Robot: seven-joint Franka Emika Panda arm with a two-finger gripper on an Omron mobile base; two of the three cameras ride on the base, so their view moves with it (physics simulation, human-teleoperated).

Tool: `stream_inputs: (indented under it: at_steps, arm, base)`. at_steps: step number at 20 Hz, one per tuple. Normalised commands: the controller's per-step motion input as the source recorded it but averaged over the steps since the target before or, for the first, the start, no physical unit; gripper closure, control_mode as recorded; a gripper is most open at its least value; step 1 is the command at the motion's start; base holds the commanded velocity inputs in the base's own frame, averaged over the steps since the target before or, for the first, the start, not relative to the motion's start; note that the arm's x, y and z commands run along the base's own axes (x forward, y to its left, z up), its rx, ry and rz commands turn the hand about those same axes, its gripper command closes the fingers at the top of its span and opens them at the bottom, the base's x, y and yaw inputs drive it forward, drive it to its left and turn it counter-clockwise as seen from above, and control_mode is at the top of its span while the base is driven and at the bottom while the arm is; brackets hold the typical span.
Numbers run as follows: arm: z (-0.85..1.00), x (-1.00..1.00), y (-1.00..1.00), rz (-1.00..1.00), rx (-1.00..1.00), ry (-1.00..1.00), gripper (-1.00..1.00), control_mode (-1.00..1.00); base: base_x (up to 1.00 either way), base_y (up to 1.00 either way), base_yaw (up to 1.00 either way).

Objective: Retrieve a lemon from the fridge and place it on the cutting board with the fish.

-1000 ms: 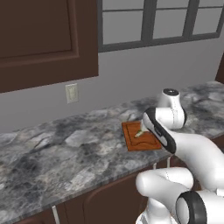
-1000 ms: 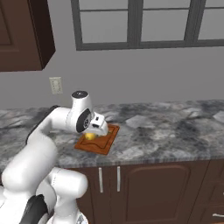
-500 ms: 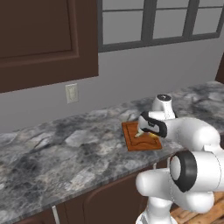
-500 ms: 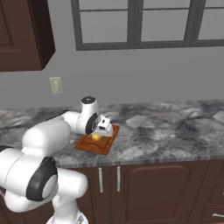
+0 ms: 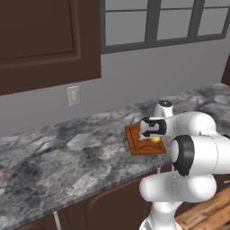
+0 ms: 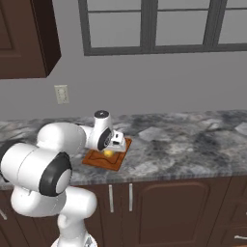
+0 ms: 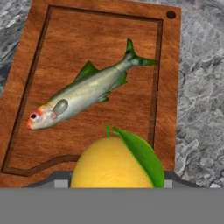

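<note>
The reddish-brown cutting board (image 7: 61, 48) lies on the marble counter with the slim greenish-grey fish (image 7: 83, 96) diagonally across its middle. My gripper (image 7: 113, 183) is shut on the yellow lemon (image 7: 109, 162), which carries a green leaf and hangs over the board's near edge, beside the fish's head. From the left base the lemon (image 5: 155, 139) shows under the gripper (image 5: 152, 134) over the board (image 5: 134, 143). From the right base the lemon (image 6: 110, 152) sits just above the board (image 6: 99, 159) at the gripper (image 6: 113, 146). The fridge is out of view.
Grey marble counter (image 5: 67, 157) runs left and right of the board, with its front edge close below. A wall outlet (image 5: 73, 95), a window and dark upper cabinets (image 5: 40, 40) stand behind. Dark lower cabinet doors (image 6: 159, 202) sit beneath.
The arm has folded in, its elbow swinging toward the base. The gripper, still holding the lemon, has sunk slightly toward the board. Board and fish have not moved.
</note>
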Motion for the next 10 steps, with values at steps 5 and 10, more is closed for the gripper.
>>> stream_inputs:
  at_steps: [5, 10]
  arm:
    - [-0.19, 0.0, 0.0, 0.05, -0.01, 0.02, 1.0, -1.0]
    - [-0.1, 0.0, 0.0, 0.03, 0.0, 0.01, 1.0, -1.0]
  base:
    - [0.0, 0.0, 0.0]
    - [0.0, 0.0, 0.0]
